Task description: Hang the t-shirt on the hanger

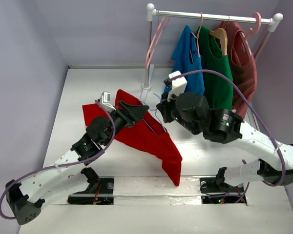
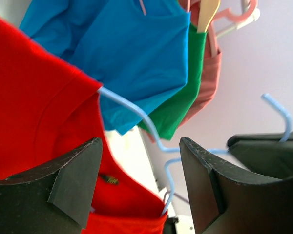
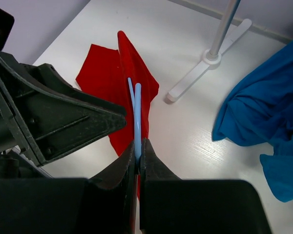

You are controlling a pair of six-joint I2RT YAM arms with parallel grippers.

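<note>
— Where's the t-shirt [image 1: 146, 139]?
— Between my two arms, above the table [image 1: 88, 87], with the wire of the hanger [image 3: 136, 122] running into its red fabric.
— And your grip?
— My right gripper [image 3: 138, 146] is pinched tight on the hanger. My left gripper [image 2: 140, 144] has its jaws apart, grasping nothing, just beside the t-shirt.

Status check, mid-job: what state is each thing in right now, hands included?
left hand: open, gripping nothing.
right hand: shut on the hanger.
hanger: held up, both arms inside the t-shirt.
t-shirt: draped partly over the hanger, rest lying on the table.
blue shirt: hanging on the rail.
green shirt: hanging on the rail.
maroon shirt: hanging on the rail.
pink hanger: on the rail, empty.
</note>
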